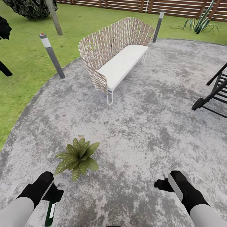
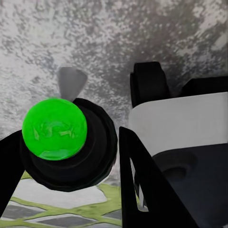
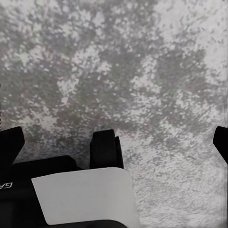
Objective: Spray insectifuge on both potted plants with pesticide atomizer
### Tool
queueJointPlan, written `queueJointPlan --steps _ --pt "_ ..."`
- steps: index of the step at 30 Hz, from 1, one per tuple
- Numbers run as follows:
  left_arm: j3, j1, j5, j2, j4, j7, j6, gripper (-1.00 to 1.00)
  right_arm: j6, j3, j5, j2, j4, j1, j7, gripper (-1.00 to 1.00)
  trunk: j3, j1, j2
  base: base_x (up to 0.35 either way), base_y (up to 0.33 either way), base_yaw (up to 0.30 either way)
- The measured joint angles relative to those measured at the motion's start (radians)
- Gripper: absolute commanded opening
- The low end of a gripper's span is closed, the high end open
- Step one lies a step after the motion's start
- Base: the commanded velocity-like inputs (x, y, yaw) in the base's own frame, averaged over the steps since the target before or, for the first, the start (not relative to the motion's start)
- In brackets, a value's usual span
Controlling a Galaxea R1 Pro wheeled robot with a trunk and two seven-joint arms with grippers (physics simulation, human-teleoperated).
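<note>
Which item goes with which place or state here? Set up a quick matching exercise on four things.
Things:
1. pesticide atomizer
2. potted plant
3. wicker bench
4. right hand

Places or states:
A. at the patio's far edge, white seat cushion
B. held in the left hand, bottle body hanging down
C. holding nothing, fingers apart over bare stone
D. on the stone patio, just ahead of the left hand

Pairs: 1-B, 2-D, 3-A, 4-C
</note>
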Motion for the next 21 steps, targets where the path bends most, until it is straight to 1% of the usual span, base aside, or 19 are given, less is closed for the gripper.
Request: queueJointPlan --steps 4,7,15,18,21 --pt "0.001 -0.001 0.0 0.0 0.0 0.0 0.0 -1.0 0.0 0.0 0.0 0.0 0.0 0.0 0.0 1.0 -0.004 0.0 0.0 0.006 -0.013 0.238" --pt "0.001 -0.001 0.0 0.0 0.0 -0.001 0.0 -1.0 0.0 0.0 0.0 0.0 0.0 0.0 0.0 1.0 -0.006 0.0 0.0 0.155 -0.151 0.238" --pt "0.002 -0.002 0.001 -0.004 0.0 -0.002 0.0 -1.0 0.0 0.0 0.0 0.0 0.0 0.0 0.0 1.0 -0.014 0.0 0.0 0.25 -0.229 0.229" --pt "0.001 -0.002 0.004 -0.012 0.002 -0.002 0.0 -1.0 0.001 -0.001 0.0 0.0 -0.001 0.0 0.0 1.0 -0.016 0.0 0.0 0.194 -0.283 0.084" --pt "0.001 -0.002 0.002 -0.018 0.002 -0.002 -0.001 -1.0 0.001 -0.001 0.0 0.0 -0.001 0.0 0.0 1.0 -0.016 0.0 0.0 0.059 -0.323 0.015"
